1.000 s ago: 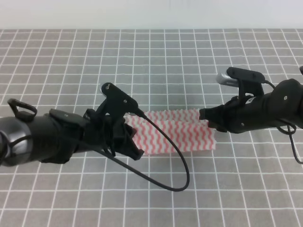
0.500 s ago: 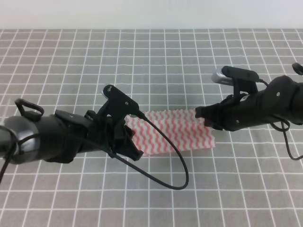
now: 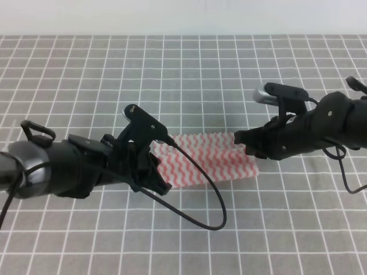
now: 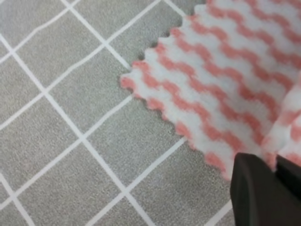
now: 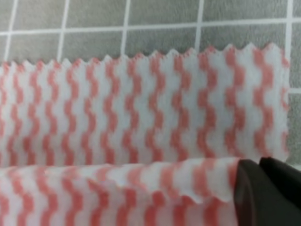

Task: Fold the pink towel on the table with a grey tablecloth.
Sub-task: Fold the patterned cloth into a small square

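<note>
The pink towel (image 3: 209,160) lies as a narrow band on the table with a grey tablecloth (image 3: 189,80), between my two arms. My left gripper (image 3: 156,167) is at the towel's left end. In the left wrist view the left gripper (image 4: 275,165) is shut on a raised layer of the towel (image 4: 221,80) at the lower right. My right gripper (image 3: 241,139) is at the towel's right end. The right wrist view shows the right gripper (image 5: 258,165) shut on the near layer of the towel (image 5: 141,117), which is doubled over the flat layer.
A black cable (image 3: 215,200) loops from the left arm over the towel's front and onto the cloth. Grid-lined grey cloth (image 3: 287,229) spreads all around, ending at a pale wall (image 3: 183,17) at the back.
The left gripper has hardly moved. The right gripper has shifted a little left, and the towel's front right corner has pulled in.
</note>
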`<state>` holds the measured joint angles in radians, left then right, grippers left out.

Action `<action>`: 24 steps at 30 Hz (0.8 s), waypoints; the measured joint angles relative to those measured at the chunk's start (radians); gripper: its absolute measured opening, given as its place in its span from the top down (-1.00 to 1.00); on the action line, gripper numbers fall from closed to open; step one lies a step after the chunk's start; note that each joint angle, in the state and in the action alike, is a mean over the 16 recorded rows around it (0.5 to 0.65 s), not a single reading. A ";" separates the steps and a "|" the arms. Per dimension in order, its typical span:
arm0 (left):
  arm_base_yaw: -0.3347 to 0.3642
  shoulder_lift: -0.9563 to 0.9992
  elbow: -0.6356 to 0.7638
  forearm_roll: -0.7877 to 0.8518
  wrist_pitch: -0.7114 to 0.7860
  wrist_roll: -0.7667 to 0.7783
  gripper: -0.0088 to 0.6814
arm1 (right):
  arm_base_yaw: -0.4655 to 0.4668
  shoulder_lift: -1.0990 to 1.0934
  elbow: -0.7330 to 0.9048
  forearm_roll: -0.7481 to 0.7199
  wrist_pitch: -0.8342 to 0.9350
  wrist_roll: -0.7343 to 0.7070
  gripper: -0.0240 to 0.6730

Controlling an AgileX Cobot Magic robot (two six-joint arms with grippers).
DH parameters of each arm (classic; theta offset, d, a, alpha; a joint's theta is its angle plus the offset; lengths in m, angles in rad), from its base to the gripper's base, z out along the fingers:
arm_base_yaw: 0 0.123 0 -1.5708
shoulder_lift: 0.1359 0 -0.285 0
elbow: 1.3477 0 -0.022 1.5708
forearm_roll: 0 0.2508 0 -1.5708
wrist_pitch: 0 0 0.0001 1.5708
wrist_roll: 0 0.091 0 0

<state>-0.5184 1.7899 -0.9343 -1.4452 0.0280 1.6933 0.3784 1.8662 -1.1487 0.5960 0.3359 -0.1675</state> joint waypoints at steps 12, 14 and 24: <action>0.000 0.010 -0.041 -0.001 -0.009 0.009 0.98 | -0.001 0.007 -0.017 0.000 0.008 0.000 0.97; 0.000 0.012 -0.050 0.000 -0.008 0.012 0.98 | -0.003 0.007 -0.021 0.000 0.010 0.000 0.97; 0.004 0.043 -0.080 0.002 -0.012 0.027 0.98 | -0.015 0.007 -0.035 0.000 0.016 0.000 0.97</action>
<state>-0.5143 1.8327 -1.0146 -1.4435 0.0157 1.7198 0.3633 1.8732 -1.1836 0.5957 0.3516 -0.1675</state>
